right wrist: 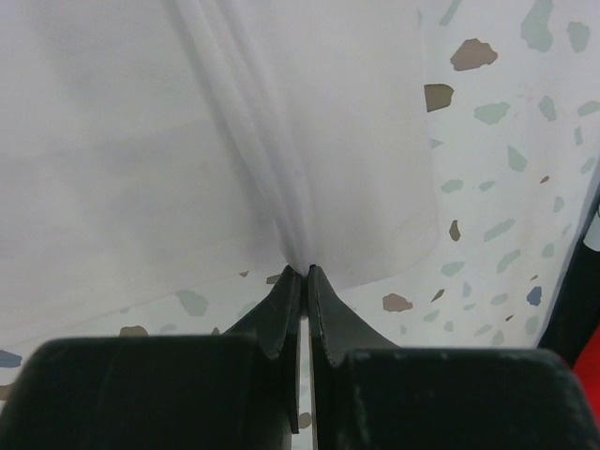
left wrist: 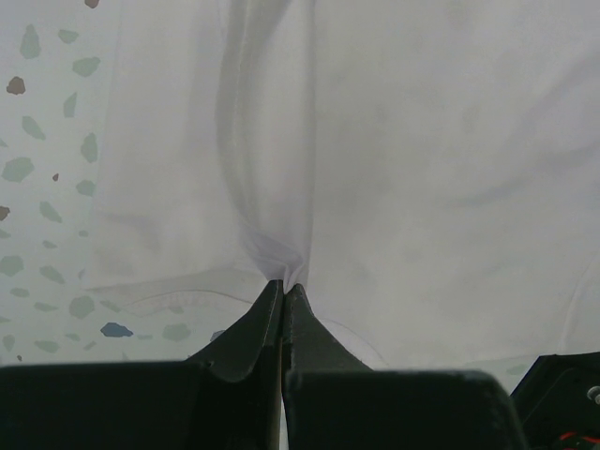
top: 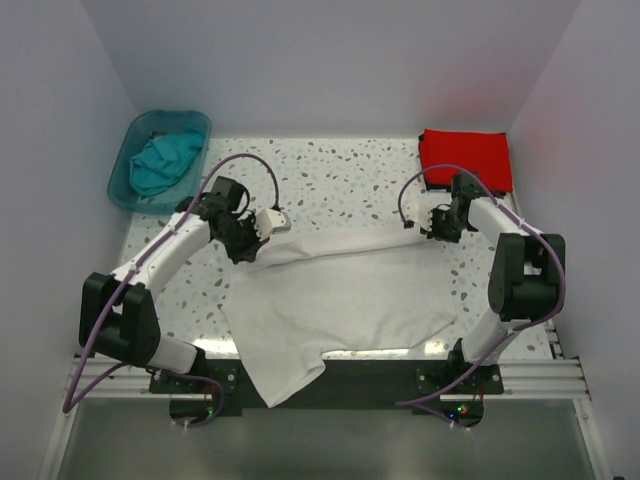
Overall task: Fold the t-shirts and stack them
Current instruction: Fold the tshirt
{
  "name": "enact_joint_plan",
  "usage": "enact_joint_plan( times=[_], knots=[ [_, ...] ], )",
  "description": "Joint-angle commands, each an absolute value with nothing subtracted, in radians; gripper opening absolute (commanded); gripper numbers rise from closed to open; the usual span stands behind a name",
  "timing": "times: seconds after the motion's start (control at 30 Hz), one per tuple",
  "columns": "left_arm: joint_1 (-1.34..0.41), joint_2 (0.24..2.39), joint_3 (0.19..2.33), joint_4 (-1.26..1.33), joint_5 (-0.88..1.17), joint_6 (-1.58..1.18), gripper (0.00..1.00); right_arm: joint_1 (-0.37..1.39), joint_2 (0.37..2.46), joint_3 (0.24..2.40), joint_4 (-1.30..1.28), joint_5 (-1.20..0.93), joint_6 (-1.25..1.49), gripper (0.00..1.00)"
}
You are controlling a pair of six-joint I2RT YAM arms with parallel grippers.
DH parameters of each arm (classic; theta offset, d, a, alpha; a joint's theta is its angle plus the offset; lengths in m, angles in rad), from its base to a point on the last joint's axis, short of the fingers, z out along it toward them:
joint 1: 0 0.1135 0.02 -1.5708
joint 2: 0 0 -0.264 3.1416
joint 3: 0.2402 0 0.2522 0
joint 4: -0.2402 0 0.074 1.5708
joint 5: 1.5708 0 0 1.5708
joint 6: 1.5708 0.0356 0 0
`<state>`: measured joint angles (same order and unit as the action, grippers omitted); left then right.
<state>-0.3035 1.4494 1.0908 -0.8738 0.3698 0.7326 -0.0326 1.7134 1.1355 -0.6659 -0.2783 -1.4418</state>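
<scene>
We grip the white soft cloth t-shirt [top: 340,300] along its far edge, left gripper [top: 248,245] and right gripper [top: 428,228] clenched on it, body lying nearward

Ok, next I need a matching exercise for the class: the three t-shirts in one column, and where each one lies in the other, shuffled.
Column one
1. white t-shirt
2. red t-shirt
3. teal t-shirt

Column two
A. crumpled inside the tub, far left corner
B. spread out in the middle, pinched by the left hand and the right hand
C. folded flat, far right corner

Pairs: 1-B, 2-C, 3-A
</scene>
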Motion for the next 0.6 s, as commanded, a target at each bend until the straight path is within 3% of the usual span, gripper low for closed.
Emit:
enact_joint_plan(
  times=[0.0,0.23,0.3,0.33,0.37,0.43,0.57],
  knots=[
    [-0.308,1.448,1.072,-0.905,0.400,0.781,0.00,-0.032,1.690,1.114,-0.675,-0.279,-1.485,0.00],
    [-0.328,1.470,1.052,-0.920,0.402,0.822,0.00,-0.031,1.697,1.089,-0.679,-0.259,-1.512,0.04],
    [-0.348,1.473,1.048,-0.968,0.406,0.876,0.19,-0.031,1.689,1.092,-0.699,-0.252,-1.519,0.19],
    [-0.356,1.467,1.042,-0.983,0.414,0.900,0.36,-0.031,1.684,1.098,-0.716,-0.250,-1.517,0.28],
    [-0.362,1.441,1.040,-1.003,0.440,0.941,0.40,-0.031,1.683,1.103,-0.722,-0.247,-1.516,0.38],
    [-0.373,1.414,1.052,-1.005,0.469,0.957,0.45,-0.031,1.678,1.138,-0.748,-0.244,-1.484,0.40],
    [-0.370,1.475,1.149,-0.970,0.505,0.855,0.44,-0.031,1.704,1.274,-0.847,-0.268,-1.369,0.52]
  ],
)
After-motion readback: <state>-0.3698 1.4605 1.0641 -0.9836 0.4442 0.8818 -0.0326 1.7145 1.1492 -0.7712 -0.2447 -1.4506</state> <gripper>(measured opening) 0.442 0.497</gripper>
